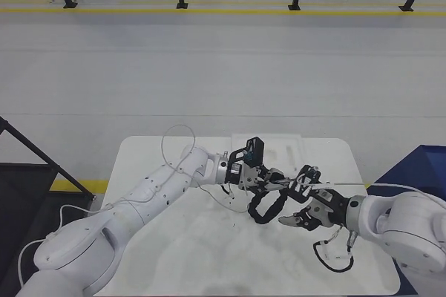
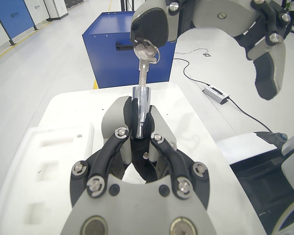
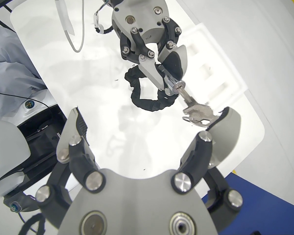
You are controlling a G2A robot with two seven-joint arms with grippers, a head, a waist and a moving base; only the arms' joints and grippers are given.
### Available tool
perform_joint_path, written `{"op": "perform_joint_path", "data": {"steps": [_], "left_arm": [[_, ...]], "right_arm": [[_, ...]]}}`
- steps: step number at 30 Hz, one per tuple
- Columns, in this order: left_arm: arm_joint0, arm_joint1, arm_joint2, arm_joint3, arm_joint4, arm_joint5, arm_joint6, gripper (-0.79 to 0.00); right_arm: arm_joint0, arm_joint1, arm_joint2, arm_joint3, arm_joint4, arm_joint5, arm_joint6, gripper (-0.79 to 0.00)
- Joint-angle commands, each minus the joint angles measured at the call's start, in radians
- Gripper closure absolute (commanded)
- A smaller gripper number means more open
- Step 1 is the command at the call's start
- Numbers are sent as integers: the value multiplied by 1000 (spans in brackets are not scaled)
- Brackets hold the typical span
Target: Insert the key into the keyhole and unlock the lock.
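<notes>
My left gripper is shut on the chrome lock cylinder, held above the white table. The lock's black cable loop hangs below it. The silver key sits with its blade in the keyhole, its head and ring sticking out of the lock cylinder. My right gripper stands open facing the lock; one finger pad touches the key's head and the other finger is far off to the side. In the top view the two grippers meet over the table's middle.
A white foam tray with moulded recesses lies at the table's far side, behind the left gripper. A blue cabinet stands off the table's right end. A power brick and cables lie on the floor beyond.
</notes>
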Motion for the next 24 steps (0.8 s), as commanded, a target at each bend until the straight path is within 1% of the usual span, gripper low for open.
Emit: {"op": "perform_joint_path", "data": {"steps": [1,8,11,13,18,23,24], "left_arm": [[-6,-1,8,-1,3,0,-3,0],[-19,-2,24,6,12,0,2,0],[-25,-1,32,3,21,0,6,0],[-28,1,38,-3,25,0,11,0],[-37,14,53,-16,29,0,26,0],[-47,33,78,-34,19,0,27,0],[-52,37,87,-42,19,0,20,0]], "right_arm": [[10,-2,-14,3,-5,0,0,-785],[36,-5,-28,16,-3,-1,6,-785],[47,-3,-12,36,2,-30,8,-785],[56,-1,-2,51,-5,-91,2,-785],[78,6,9,98,-44,-286,-20,-785],[86,9,20,120,-94,-390,-72,-785],[86,10,22,121,-108,-405,-81,-736]]}}
